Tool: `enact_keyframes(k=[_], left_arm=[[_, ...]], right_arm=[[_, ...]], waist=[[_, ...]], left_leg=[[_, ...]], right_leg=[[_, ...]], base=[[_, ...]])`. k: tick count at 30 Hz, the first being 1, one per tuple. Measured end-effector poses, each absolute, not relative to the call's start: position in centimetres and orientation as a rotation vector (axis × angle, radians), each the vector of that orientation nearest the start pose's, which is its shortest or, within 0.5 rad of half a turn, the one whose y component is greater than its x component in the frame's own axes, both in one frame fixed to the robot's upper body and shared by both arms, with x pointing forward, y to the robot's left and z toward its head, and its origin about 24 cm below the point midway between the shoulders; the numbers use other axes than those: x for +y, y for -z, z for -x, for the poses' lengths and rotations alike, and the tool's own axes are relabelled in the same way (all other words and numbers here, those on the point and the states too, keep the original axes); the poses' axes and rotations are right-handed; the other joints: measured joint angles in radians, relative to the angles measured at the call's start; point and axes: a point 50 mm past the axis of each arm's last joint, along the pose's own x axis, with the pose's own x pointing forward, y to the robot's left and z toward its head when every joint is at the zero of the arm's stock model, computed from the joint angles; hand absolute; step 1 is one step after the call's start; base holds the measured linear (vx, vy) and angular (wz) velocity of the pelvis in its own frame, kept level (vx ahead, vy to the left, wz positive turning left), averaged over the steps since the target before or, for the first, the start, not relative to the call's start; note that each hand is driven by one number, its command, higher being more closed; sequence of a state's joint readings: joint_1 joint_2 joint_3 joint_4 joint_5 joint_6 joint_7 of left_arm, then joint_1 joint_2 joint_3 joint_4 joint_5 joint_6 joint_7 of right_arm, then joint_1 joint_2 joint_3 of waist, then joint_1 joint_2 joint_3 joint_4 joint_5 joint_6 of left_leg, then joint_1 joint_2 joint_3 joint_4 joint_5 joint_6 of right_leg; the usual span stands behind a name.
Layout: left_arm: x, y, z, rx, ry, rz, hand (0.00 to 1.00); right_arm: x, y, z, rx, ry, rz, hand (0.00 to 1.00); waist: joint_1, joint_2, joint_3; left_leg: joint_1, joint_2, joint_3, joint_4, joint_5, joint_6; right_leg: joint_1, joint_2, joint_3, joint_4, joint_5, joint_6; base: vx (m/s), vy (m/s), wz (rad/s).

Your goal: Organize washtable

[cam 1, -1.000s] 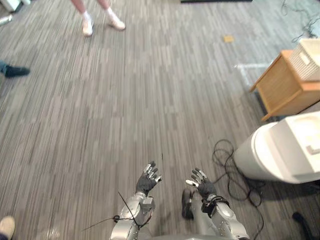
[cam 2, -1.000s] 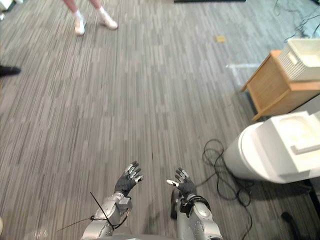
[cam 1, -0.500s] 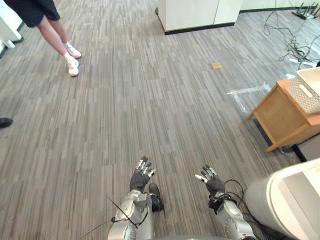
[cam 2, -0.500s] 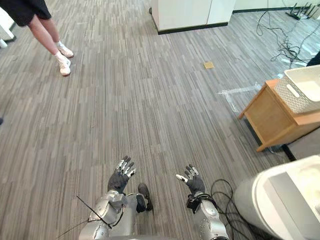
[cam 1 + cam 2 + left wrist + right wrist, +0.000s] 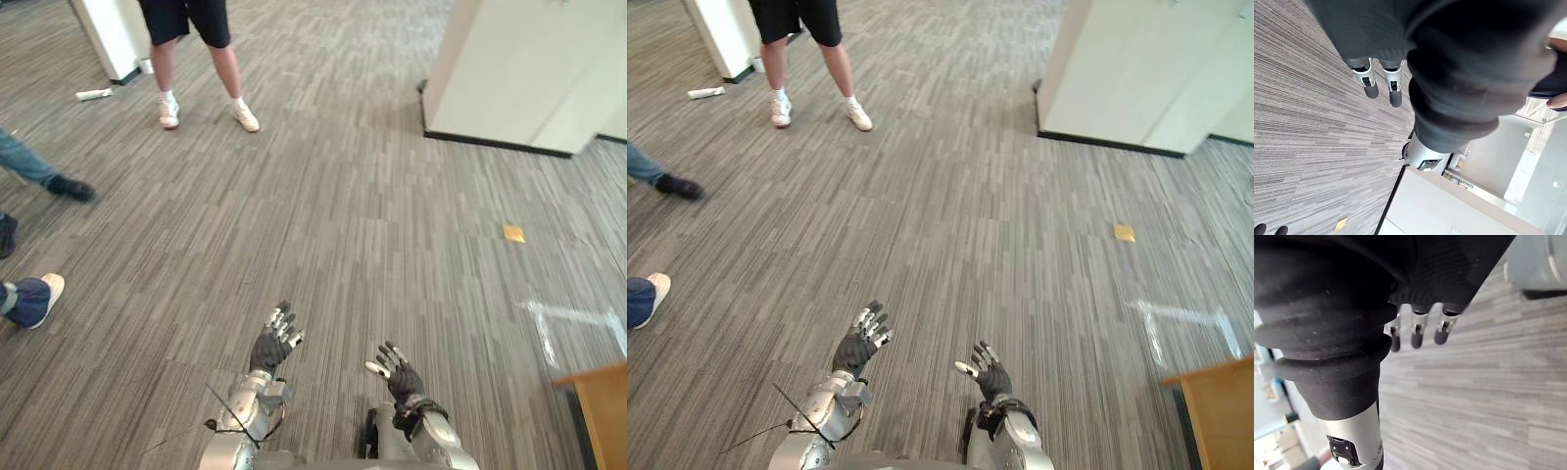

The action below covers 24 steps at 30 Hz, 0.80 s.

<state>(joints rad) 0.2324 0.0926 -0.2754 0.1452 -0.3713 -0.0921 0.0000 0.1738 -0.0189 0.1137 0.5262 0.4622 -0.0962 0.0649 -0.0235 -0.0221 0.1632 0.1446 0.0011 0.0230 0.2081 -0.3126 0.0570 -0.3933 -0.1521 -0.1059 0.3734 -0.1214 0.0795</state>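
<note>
In the last second my head camera has swung away to the left. That is the view moving, not the furniture. The white rounded unit that sat at 3 o'clock has dropped out of frame, and the wooden table (image 5: 600, 411) is down to a bare tan corner at 4 o'clock. It carried a white woven basket a second ago. I cannot tell whether it is the washtable I am meant to tidy, but it is the only table in sight and well apart from both hands. I read this as walking and turning, with no organizing begun. I would have to turn back to the right before any reach.

My left hand (image 5: 274, 343) hovers at 6 o'clock and my right hand (image 5: 397, 370) at 5 o'clock. Both have their fingers (image 5: 1371, 83) spread wide and straight, holding nothing.

Under them is the carpet floor (image 5: 372, 225), flat and grey with fine streaks. A white cabinet (image 5: 529, 69), smooth and boxy with a dark base strip, stands at 1 o'clock. A small yellow scrap (image 5: 513, 232) lies flat at 3 o'clock, with pale tape marks (image 5: 573, 318) near it. A person (image 5: 196, 59) in dark shorts and white shoes stands at 11 o'clock.
</note>
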Motion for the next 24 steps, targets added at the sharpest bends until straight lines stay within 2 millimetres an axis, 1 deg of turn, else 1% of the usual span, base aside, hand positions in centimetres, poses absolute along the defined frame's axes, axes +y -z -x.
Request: enact_keyframes(k=[1,2,3,4,5,6,7,8,9,10,11,12,13,14,15,16,17,18,19,20,21,22,23,24], left_arm=[[11.7,3.8,-18.5,0.337,0.137,0.279,0.0],[11.7,4.1,-18.3,0.349,0.14,0.266,0.0],[11.7,4.3,-18.1,0.358,0.142,0.257,0.0],[11.7,4.9,-17.4,0.391,0.147,0.25,0.0],[11.4,5.3,-17.1,0.412,0.157,0.242,0.0],[11.3,5.3,-17.0,0.418,0.158,0.243,0.0],[11.0,5.7,-16.8,0.433,0.146,0.263,0.0],[10.3,6.1,-17.0,0.456,0.132,0.295,0.0],[10.2,6.2,-17.1,0.463,0.132,0.297,0.0],[10.1,6.1,-17.6,0.461,0.135,0.296,0.0],[10.4,6.0,-17.8,0.452,0.125,0.296,0.0],[10.5,6.0,-17.8,0.45,0.12,0.295,0.0],[10.5,5.8,-17.8,0.444,0.12,0.298,0.0],[10.5,5.6,-18.0,0.431,0.118,0.303,0.0],[10.6,5.6,-18.1,0.431,0.112,0.309,0.0],[10.6,5.7,-18.2,0.433,0.095,0.326,0.0],[10.5,5.9,-18.1,0.44,0.077,0.343,0.0],[10.4,6.1,-17.9,0.45,0.075,0.349,0.0],[10.5,6.5,-17.7,0.47,0.073,0.343,0.0],[11.0,6.6,-17.5,0.473,0.068,0.328,0.0],[11.2,6.6,-17.6,0.473,0.068,0.321,0.0],[11.7,6.6,-17.6,0.469,0.067,0.301,0.0],[12.2,6.6,-17.7,0.468,0.068,0.281,0.0],[13.1,7.8,-16.0,0.53,0.045,0.254,0.0]], right_arm=[[-14.4,9.8,-16.6,0.579,0.074,-0.431,0.0],[-14.7,9.8,-16.5,0.58,0.088,-0.431,0.0],[-14.9,9.9,-16.3,0.585,0.092,-0.429,0.0],[-15.1,10.1,-15.9,0.602,0.099,-0.423,0.0],[-15.5,10.1,-16.0,0.599,0.097,-0.409,0.0],[-15.8,9.9,-16.3,0.59,0.093,-0.397,0.0],[-16.5,9.6,-16.7,0.579,0.087,-0.366,0.0],[-17.0,8.8,-18.2,0.539,0.076,-0.338,0.0],[-17.1,8.6,-18.7,0.525,0.087,-0.339,0.0],[-17.1,8.4,-19.1,0.514,0.097,-0.346,0.0],[-16.8,8.3,-19.1,0.508,0.107,-0.36,0.0],[-16.6,8.3,-19.0,0.499,0.113,-0.373,0.0],[-16.7,8.0,-19.1,0.482,0.113,-0.372,0.0],[-17.1,7.5,-19.7,0.452,0.108,-0.352,0.0],[-17.3,7.3,-19.9,0.444,0.114,-0.346,0.0],[-17.7,7.2,-20.0,0.441,0.125,-0.34,0.0],[-18.3,7.5,-19.6,0.451,0.14,-0.318,0.0],[-18.7,7.6,-19.3,0.459,0.148,-0.301,0.0],[-19.3,8.1,-18.5,0.486,0.173,-0.288,0.0],[-18.9,8.5,-17.5,0.507,0.177,-0.302,0.0],[-18.7,8.7,-17.2,0.517,0.18,-0.312,0.0],[-18.1,9.0,-16.9,0.526,0.183,-0.335,0.0],[-17.7,9.2,-16.5,0.536,0.186,-0.355,0.0],[-16.7,10.4,-14.8,0.594,0.201,-0.473,0.0]], waist=[[-0.007,0.0,-0.002],[-0.019,-0.007,-0.007],[-0.02,-0.007,-0.017],[-0.017,-0.015,-0.041],[-0.016,0.006,-0.05],[-0.013,0.023,-0.048],[0.0,0.083,-0.041],[0.027,0.137,-0.026],[0.031,0.147,-0.021],[0.031,0.123,-0.002],[0.033,0.089,0.009],[0.032,0.067,0.006],[0.032,0.046,0.001],[0.034,0.051,-0.002],[0.032,0.058,-0.001],[0.032,0.077,-0.003],[0.033,0.094,-0.008],[0.032,0.113,-0.016],[0.022,0.126,-0.031],[0.001,0.091,-0.043],[-0.005,0.074,-0.048],[-0.016,0.048,-0.057],[-0.017,0.033,-0.063],[-0.018,0.015,-0.107]], left_leg=[[0.027,0.023,-0.001,0.015,-0.042,-0.033],[0.067,0.046,0.006,0.018,-0.078,-0.074],[0.095,0.059,0.007,0.019,-0.093,-0.097],[0.094,0.071,0.005,0.111,-0.103,-0.116],[0.012,0.126,0.023,0.35,-0.078,-0.156],[-0.039,0.165,0.034,0.489,-0.031,-0.163],[-0.125,0.234,0.027,0.694,0.096,-0.151],[-0.255,0.28,-0.019,0.947,0.152,-0.154],[-0.291,0.278,-0.025,1.007,0.138,-0.149],[-0.329,0.276,-0.015,1.034,0.119,-0.153],[-0.335,0.275,0.019,0.963,0.103,-0.161],[-0.337,0.277,0.041,0.85,0.1,-0.162],[-0.339,0.279,0.054,0.703,0.1,-0.162],[-0.339,0.269,0.048,0.433,0.103,-0.167],[-0.334,0.256,0.027,0.317,0.107,-0.173],[-0.315,0.239,-0.004,0.162,0.129,-0.199],[-0.297,0.238,-0.025,0.05,0.195,-0.23],[-0.288,0.243,-0.023,0.027,0.246,-0.226],[-0.267,0.24,-0.014,0.012,0.281,-0.221],[-0.238,0.209,0.002,-0.033,0.284,-0.213],[-0.224,0.197,0.016,-0.062,0.293,-0.201],[-0.208,0.173,0.038,-0.112,0.309,-0.183],[-0.199,0.157,0.06,-0.143,0.319,-0.173],[-0.103,0.102,0.113,-0.301,0.378,-0.153]], right_leg=[[0.002,-0.002,-0.004,-0.162,0.054,0.01],[-0.012,-0.008,-0.02,-0.203,0.073,0.006],[-0.018,-0.008,-0.034,-0.187,0.07,0.001],[-0.035,-0.004,-0.048,-0.114,0.141,-0.04],[-0.041,0.013,-0.069,-0.022,0.19,-0.059],[-0.036,0.036,-0.078,0.009,0.198,-0.068],[-0.016,0.095,-0.072,0.032,0.156,-0.092],[0.031,0.168,-0.062,0.022,0.129,-0.128],[0.063,0.176,-0.057,0.011,0.125,-0.135],[0.127,0.182,-0.044,-0.02,0.123,-0.137],[0.223,0.174,-0.026,-0.078,0.123,-0.137],[0.274,0.166,-0.023,-0.125,0.123,-0.136],[0.309,0.166,-0.006,-0.166,0.122,-0.135],[0.337,0.172,0.026,-0.206,0.117,-0.127],[0.338,0.174,0.038,-0.211,0.112,-0.119],[0.338,0.181,0.055,-0.211,0.104,-0.107],[0.345,0.194,0.069,-0.211,0.088,-0.082],[0.354,0.204,0.079,-0.213,0.08,-0.071],[0.376,0.2,0.093,-0.219,0.065,-0.056],[0.376,0.169,0.099,-0.222,0.054,-0.039],[0.373,0.156,0.107,-0.227,0.049,-0.032],[0.371,0.132,0.116,-0.241,0.05,-0.028],[0.367,0.115,0.133,-0.259,0.058,-0.016],[0.404,0.081,0.159,-0.368,0.103,0.013]], base=[[0.75,-0.356,0.7],[0.66,-0.338,0.64],[0.76,-0.39,0.57],[0.78,-0.419,0.37],[0.79,-0.443,0.22],[0.75,-0.416,-0.19],[0.74,-0.321,-0.89],[0.72,-0.251,-1.0],[0.68,-0.19,-0.89],[0.62,-0.212,-0.41],[0.59,-0.227,-0.33],[0.49,-0.221,-0.37],[0.54,-0.164,-0.62],[0.51,-0.106,-0.7],[0.42,-0.014,-0.82],[0.25,0.083,-0.78],[0.24,0.114,-0.78],[0.29,0.219,-0.67],[0.28,0.28,-0.3],[0.22,0.239,-0.17],[0.2,0.214,-0.09],[0.16,0.155,-0.23],[0.16,0.155,-0.2],[0.06,0.06,-0.11]])
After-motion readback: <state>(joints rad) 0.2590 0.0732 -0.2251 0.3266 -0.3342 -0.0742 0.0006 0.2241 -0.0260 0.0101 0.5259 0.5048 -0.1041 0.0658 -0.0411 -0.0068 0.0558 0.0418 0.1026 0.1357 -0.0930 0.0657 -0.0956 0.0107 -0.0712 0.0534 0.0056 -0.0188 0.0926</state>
